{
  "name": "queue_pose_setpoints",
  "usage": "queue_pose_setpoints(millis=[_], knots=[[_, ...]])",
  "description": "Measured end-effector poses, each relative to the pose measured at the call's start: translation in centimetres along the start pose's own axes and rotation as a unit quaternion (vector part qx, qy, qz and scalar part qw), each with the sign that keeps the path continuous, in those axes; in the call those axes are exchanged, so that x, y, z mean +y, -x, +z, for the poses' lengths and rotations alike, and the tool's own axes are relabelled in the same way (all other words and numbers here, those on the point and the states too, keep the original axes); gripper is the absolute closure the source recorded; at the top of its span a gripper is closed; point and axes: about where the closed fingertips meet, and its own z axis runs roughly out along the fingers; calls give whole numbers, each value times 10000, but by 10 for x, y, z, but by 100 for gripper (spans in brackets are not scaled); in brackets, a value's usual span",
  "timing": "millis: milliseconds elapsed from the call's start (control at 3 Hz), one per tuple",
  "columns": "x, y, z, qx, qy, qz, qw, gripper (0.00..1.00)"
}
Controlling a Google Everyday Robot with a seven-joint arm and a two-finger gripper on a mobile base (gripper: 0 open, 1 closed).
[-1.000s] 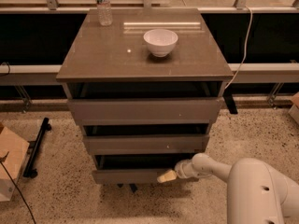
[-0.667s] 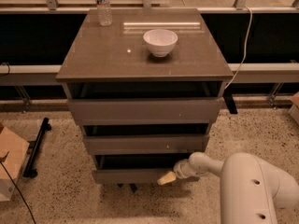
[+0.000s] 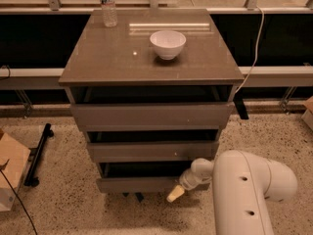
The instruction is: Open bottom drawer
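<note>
- where the frame cuts off at far left, a tan cardboard box (image 3: 10, 173) shows only in part, with a black metal bar (image 3: 38, 154) on the speckled floor beside it.
- a clear plastic bottle (image 3: 107, 6), its top cropped, stands back left on the grey-brown cabinet top (image 3: 107, 62); a round white bowl (image 3: 167, 43) sits right of centre.
- the bottom drawer (image 3: 132, 184), lowest of three, is slightly ajar, its inside dark.
- the pale-tipped gripper (image 3: 174, 194) is at that drawer's front, right of centre; clenched or released, i cannot tell.
- the bulky white arm (image 3: 247, 190) hides the drawer's right end.
- a white cable (image 3: 250, 53) hangs beside the cabinet's right side.
</note>
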Motion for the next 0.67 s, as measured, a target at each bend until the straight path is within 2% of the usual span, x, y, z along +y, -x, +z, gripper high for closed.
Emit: queue_pose_setpoints(millis=[333, 667], knots=[[12, -12, 8, 473, 99, -402, 9980, 18], [29, -28, 11, 722, 273, -494, 9958, 43]])
